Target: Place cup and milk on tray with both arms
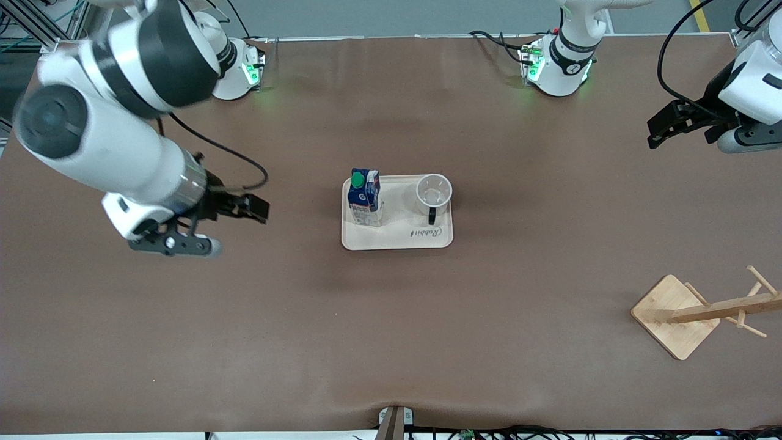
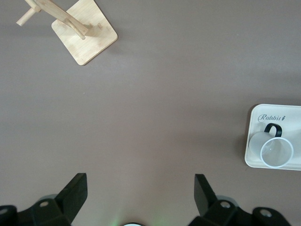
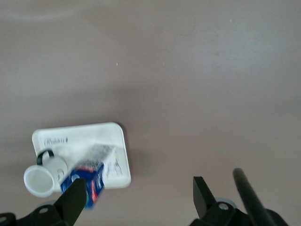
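The cream tray (image 1: 397,240) lies mid-table. The blue and white milk carton (image 1: 365,198) with a green cap stands upright on it at the right arm's end. The white cup (image 1: 434,193) stands upright on it at the left arm's end, black handle toward the camera. My right gripper (image 1: 247,206) is open and empty, up over bare table toward the right arm's end. My left gripper (image 1: 663,129) is open and empty, up over the table's left-arm end. The right wrist view shows the tray (image 3: 113,134), carton (image 3: 83,181) and cup (image 3: 40,179). The left wrist view shows the cup (image 2: 276,151) on the tray (image 2: 251,155).
A wooden rack with a square base (image 1: 675,315) and pegs stands near the front camera at the left arm's end; it also shows in the left wrist view (image 2: 84,30). Both arm bases glow green along the table's top edge.
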`<action>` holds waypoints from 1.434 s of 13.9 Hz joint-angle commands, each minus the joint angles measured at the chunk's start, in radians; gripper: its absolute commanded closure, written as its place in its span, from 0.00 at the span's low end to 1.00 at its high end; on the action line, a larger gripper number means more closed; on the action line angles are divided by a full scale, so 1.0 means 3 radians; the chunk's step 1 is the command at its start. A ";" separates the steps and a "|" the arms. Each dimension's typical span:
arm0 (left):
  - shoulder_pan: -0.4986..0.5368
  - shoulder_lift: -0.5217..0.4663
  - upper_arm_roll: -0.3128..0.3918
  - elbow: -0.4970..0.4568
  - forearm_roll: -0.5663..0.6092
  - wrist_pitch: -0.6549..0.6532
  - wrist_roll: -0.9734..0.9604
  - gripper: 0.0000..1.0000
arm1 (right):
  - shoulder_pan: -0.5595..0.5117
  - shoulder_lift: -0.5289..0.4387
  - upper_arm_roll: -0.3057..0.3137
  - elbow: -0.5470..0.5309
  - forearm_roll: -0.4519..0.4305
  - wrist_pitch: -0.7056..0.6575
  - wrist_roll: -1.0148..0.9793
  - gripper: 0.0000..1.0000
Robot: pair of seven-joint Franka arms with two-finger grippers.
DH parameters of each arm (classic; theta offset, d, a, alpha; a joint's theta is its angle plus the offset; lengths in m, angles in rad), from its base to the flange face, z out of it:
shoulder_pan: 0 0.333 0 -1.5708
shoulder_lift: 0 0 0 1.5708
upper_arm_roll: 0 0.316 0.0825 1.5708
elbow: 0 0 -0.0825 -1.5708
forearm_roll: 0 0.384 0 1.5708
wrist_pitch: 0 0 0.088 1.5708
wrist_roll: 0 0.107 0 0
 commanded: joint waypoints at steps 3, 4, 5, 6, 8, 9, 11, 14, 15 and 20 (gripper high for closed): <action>0.0022 0.0001 -0.0013 0.0037 0.0017 -0.0036 0.0000 0.00 | -0.0382 -0.0352 0.0043 -0.0100 -0.0128 -0.0523 -0.0162 0.00; 0.0022 0.0001 -0.0018 0.0042 0.0017 -0.0036 0.0005 0.00 | -0.0449 -0.0418 0.0048 -0.0131 -0.0301 -0.0590 -0.0183 0.00; 0.0022 0.0001 -0.0013 0.0042 0.0017 -0.0036 0.0005 0.00 | -0.0490 -0.0545 0.0048 -0.0268 -0.0399 -0.0571 -0.0178 0.00; 0.0017 0.0001 -0.0013 0.0042 0.0017 -0.0036 0.0010 0.00 | -0.0581 -0.0698 0.0048 -0.0446 -0.0445 -0.0444 -0.0183 0.00; 0.0017 -0.0004 -0.0013 0.0042 0.0012 -0.0036 0.0010 0.00 | -0.0796 -0.0924 0.0048 -0.0631 -0.0451 -0.0238 -0.0269 0.00; 0.0017 -0.0004 -0.0018 0.0042 0.0012 -0.0036 0.0010 0.00 | -0.0822 -0.1016 0.0043 -0.0673 -0.0461 -0.0248 -0.0376 0.00; 0.0017 -0.0004 -0.0013 0.0037 0.0017 -0.0036 -0.0001 0.00 | -0.0945 -0.1215 0.0048 -0.0871 -0.0517 -0.0233 -0.0459 0.00; 0.0027 -0.0015 -0.0007 0.0078 0.0043 -0.0036 0.0020 0.00 | -0.1195 -0.1283 0.0048 -0.1082 -0.0512 -0.0146 -0.0846 0.00; 0.0027 -0.0010 -0.0007 0.0093 0.0053 -0.0036 0.0010 0.00 | -0.1297 -0.1283 0.0048 -0.1107 -0.0502 -0.0146 -0.1090 0.00; 0.0032 0.0006 -0.0007 0.0093 0.0058 -0.0041 0.0030 0.00 | -0.1457 -0.1344 0.0048 -0.1316 -0.0481 -0.0029 -0.1720 0.00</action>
